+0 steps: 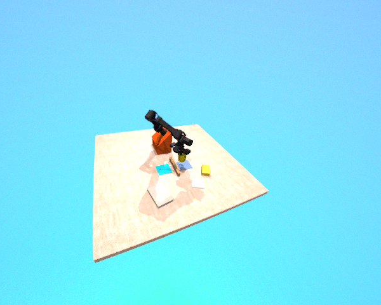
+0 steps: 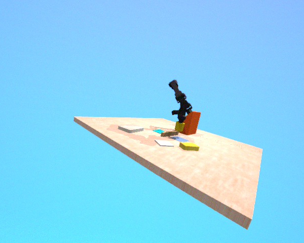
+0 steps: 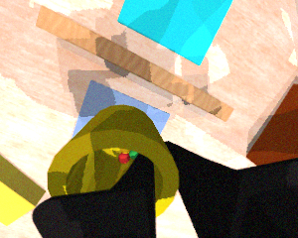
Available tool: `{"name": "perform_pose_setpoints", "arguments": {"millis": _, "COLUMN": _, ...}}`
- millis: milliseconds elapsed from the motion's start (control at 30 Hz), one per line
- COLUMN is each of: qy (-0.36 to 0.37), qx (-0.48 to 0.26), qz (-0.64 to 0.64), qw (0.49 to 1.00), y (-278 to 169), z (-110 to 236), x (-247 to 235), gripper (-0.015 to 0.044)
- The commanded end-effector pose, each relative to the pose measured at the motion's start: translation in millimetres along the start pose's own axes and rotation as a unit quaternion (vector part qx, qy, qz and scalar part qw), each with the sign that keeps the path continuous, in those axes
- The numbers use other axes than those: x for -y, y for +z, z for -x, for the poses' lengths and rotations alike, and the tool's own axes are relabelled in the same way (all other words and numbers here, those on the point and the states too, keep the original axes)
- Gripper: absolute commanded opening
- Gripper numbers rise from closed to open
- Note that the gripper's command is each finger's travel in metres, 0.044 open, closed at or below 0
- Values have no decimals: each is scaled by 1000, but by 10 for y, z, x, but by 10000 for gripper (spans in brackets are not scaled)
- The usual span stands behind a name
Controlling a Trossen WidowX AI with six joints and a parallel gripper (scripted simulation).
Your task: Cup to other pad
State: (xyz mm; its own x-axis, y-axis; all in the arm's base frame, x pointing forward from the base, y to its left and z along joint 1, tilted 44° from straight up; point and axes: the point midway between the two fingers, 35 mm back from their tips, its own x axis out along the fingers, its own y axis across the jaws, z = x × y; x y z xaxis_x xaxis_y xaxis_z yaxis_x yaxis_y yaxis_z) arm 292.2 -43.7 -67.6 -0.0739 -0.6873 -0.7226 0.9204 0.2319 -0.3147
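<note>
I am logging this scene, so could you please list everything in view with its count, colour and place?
Table: one, pale wood.
Cup: one, olive yellow, lifted above the light blue pad.
Marbles: two seen, red and green, inside the cup.
Light blue pad: one, under the cup.
Cyan pad: one, beyond the wooden bar.
Wooden bar: one, brown, between the pads.
Yellow block: one.
White slabs: two.
Orange block: one, behind the arm.
Gripper: black, closed on the cup.

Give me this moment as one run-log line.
gripper: shut on cup | cup: lifted above pale blue pad | marbles: inside | cyan pad: beyond wooden bar
</note>
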Motion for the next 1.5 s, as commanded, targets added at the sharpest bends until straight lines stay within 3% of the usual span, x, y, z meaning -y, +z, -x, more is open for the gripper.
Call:
{"name": "perform_pose_setpoints", "arguments": {"millis": 0, "qy": -2, "qx": 2, "qz": 3, "qw": 1000, "y": 97, "z": -5, "x": 71, "gripper": 0}}
{"name": "perform_pose_setpoints", "arguments": {"millis": 1467, "qy": -3, "qx": 4, "qz": 2, "qw": 1000, "y": 1012, "z": 35, "x": 561, "gripper": 0}}
